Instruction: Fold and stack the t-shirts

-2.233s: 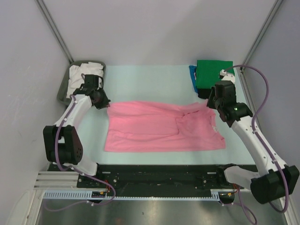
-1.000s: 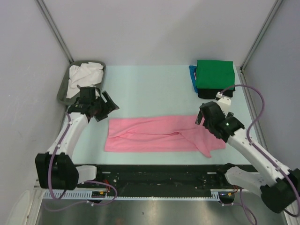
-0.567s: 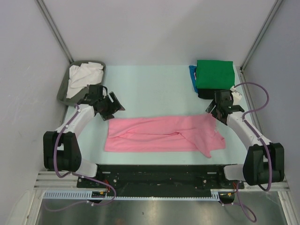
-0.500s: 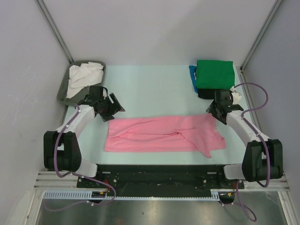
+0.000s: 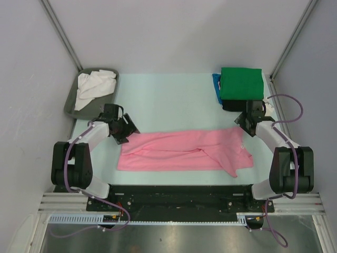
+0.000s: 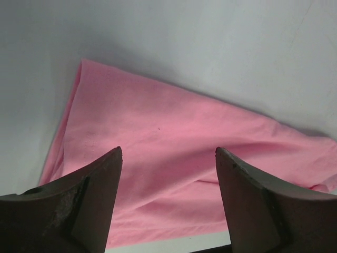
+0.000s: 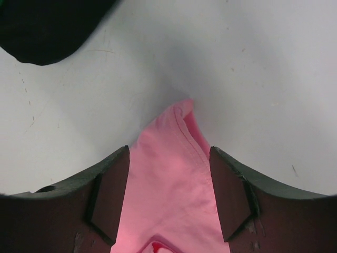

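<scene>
The pink t-shirt (image 5: 179, 150) lies on the table folded into a long band, with a loose flap at its near right. My left gripper (image 5: 125, 134) stands open over the band's far left corner; in the left wrist view the pink cloth (image 6: 174, 137) fills the space under my left gripper (image 6: 168, 153). At the far right corner my right gripper (image 5: 245, 125) is open. The shirt's hemmed corner (image 7: 168, 179) lies between my right gripper's (image 7: 168, 153) pads, unclamped. A folded green t-shirt (image 5: 241, 83) tops a stack over blue (image 5: 216, 87) and black (image 5: 231, 105) ones. A white t-shirt (image 5: 95, 84) lies crumpled in the tray.
The grey tray (image 5: 71, 103) sits at the far left, just behind my left arm. The stack's black edge (image 7: 42, 26) shows close beyond my right gripper. Frame posts and walls border the table on both sides.
My right gripper has come down at the shirt's far right corner, its jaws narrowing. My left gripper has come down to the far left corner.
</scene>
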`<state>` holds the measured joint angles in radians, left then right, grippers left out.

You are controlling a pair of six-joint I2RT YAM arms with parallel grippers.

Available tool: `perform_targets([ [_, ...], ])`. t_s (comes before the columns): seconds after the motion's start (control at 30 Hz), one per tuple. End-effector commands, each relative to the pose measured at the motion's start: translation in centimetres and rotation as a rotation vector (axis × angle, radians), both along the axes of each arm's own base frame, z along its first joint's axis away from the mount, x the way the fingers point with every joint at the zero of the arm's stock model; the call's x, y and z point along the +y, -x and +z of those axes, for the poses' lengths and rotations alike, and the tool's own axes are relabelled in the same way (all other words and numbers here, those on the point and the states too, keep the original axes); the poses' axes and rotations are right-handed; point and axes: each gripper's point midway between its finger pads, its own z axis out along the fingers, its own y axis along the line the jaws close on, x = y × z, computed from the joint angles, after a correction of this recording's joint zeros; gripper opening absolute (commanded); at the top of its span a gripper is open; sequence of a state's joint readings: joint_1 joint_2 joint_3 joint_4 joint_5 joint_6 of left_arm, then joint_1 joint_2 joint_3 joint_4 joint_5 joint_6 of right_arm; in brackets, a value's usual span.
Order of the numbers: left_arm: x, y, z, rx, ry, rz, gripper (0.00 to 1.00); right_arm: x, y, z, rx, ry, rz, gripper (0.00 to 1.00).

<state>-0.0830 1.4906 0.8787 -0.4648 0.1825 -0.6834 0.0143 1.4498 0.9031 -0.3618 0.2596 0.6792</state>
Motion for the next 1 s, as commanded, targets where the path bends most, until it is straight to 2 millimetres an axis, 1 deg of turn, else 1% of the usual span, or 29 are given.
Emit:
perform_targets([
  [0.0, 0.3, -1.7, -0.8, -0.005, -0.013, 0.066, 0.76, -0.6, -1.8, 0.2, -0.043, -0.028, -0.007, 0.66],
  [0.1, 0.6, -2.1, -1.6, 0.020, -0.028, 0.100, 0.74, -0.6, -2.2, -0.5, -0.034, -0.060, -0.008, 0.65],
  [0.13, 0.9, -2.2, -2.1, 0.037, -0.039, 0.113, 0.74, -0.6, -2.4, -0.5, -0.039, -0.066, -0.009, 0.65],
  [0.27, 1.1, -3.2, -2.5, 0.039, -0.047, 0.154, 0.73, -0.6, -2.9, -0.6, -0.045, -0.068, 0.002, 0.64],
  [0.37, 1.1, -3.6, -2.6, 0.043, -0.045, 0.160, 0.70, -0.8, -3.2, -1.1, -0.036, -0.075, 0.002, 0.63],
  [0.47, 1.0, -3.7, -2.7, 0.046, -0.043, 0.155, 0.60, -0.9, -3.2, -2.2, -0.009, -0.088, -0.003, 0.59],
  [0.5, 1.1, -3.8, -2.6, 0.044, -0.046, 0.155, 0.54, -0.9, -3.3, -2.5, -0.007, -0.094, -0.002, 0.54],
  [0.57, 1.2, -3.7, -2.7, 0.045, -0.048, 0.153, 0.51, -0.9, -3.3, -3.3, 0.011, -0.106, -0.006, 0.49],
  [0.67, 1.4, -3.6, -2.8, 0.048, -0.047, 0.156, 0.47, -0.8, -3.4, -4.1, 0.023, -0.120, -0.010, 0.39],
  [0.7, 1.4, -3.7, -2.7, 0.045, -0.044, 0.156, 0.45, -0.8, -3.5, -4.2, 0.025, -0.120, -0.010, 0.31],
  [0.77, 1.6, -3.5, -2.9, 0.050, -0.044, 0.157, 0.43, -1.0, -3.5, -4.5, 0.031, -0.112, -0.019, 0.20],
  [0.8, 1.7, -3.5, -2.9, 0.048, -0.046, 0.159, 0.42, -1.2, -3.4, -4.6, 0.035, -0.108, -0.023, 0.10],
  [0.83, 2.1, -3.4, -3.0, 0.052, -0.048, 0.166, 0.41, -1.3, -3.4, -4.6, 0.035, -0.103, -0.027, 0.05],
  [0.87, 2.2, -3.3, -3.1, 0.054, -0.046, 0.170, 0.38, -1.8, -3.5, -4.4, 0.033, -0.089, -0.042, 0.01],
  [0.93, 2.7, -3.2, -3.3, 0.059, -0.043, 0.183, 0.34, -2.3, -3.4, -4.3, 0.031, -0.078, -0.056, 0.00],
  [0.97, 2.9, -3.2, -3.4, 0.059, -0.042, 0.189, 0.31, -3.0, -3.3, -4.1, 0.031, -0.062, -0.074, 0.00],
])
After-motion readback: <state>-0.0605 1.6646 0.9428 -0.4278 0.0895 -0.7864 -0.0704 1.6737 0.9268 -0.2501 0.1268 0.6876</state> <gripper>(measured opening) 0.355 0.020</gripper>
